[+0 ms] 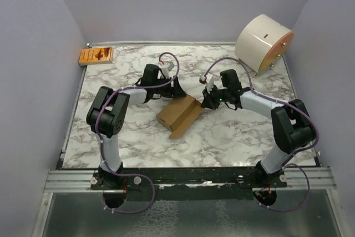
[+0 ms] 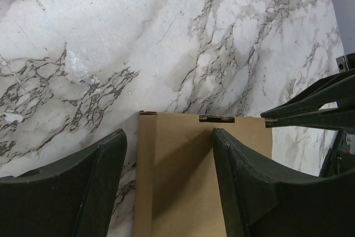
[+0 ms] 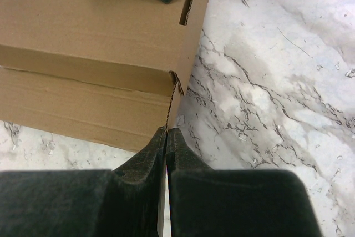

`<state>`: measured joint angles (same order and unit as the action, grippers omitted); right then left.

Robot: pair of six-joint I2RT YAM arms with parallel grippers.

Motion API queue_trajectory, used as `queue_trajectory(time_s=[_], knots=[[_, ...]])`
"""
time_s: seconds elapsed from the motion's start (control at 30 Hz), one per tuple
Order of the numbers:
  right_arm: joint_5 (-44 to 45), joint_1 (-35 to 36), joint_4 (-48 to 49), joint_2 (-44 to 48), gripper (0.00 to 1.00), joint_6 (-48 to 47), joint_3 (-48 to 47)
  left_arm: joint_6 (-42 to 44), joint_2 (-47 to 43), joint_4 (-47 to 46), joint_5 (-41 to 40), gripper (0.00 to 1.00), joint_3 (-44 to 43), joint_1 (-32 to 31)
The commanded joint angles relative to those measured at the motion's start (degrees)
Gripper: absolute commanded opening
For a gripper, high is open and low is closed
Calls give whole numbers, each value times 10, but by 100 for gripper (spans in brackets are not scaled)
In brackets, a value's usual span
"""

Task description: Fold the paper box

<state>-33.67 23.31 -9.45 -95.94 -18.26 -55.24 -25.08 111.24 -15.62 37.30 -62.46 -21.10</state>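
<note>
Top external view shows the paper box [image 1: 178,115] already formed into a sleeve, left gripper [image 2: 169,137] spread over it, right gripper [image 3: 167,132] closed, perhaps nipping its unclosed end.

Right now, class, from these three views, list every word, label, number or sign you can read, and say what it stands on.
Small flat orange printed packet: dark print, too small and blurred to read.
Plain brown cardboard paper box: no print on the faces in view.
Big white cylinder: no readable text.
Nothing can be quoted.
</note>
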Motion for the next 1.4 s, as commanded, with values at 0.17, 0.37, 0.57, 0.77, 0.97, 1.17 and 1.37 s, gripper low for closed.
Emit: queue_trajectory(time_s=[0.17, 0.37, 0.57, 0.77, 0.97, 1.17, 1.37], knots=[[1, 5, 8, -13, 1, -7, -26, 17, 16, 9, 28, 65, 5, -5], [-6, 11, 2, -12, 1, -21, -26, 20, 20, 16, 28, 65, -1, -8], [-10, 19, 0, -10, 1, -34, -23, 21, 23, 27, 23, 65, -7, -8], [-11, 24, -1, -8, 1, -41, -21, 20, 27, 31, 17, 65, -12, -8], [-12, 24, -2, -8, 1, -42, -21, 21, 28, 31, 18, 65, -11, -7], [-21, 24, -8, -6, 1, -47, -20, 20, 28, 32, 16, 65, -10, -6], [-8, 24, -7, -3, 1, -46, -13, 16, 25, 27, 14, 65, -3, -1]])
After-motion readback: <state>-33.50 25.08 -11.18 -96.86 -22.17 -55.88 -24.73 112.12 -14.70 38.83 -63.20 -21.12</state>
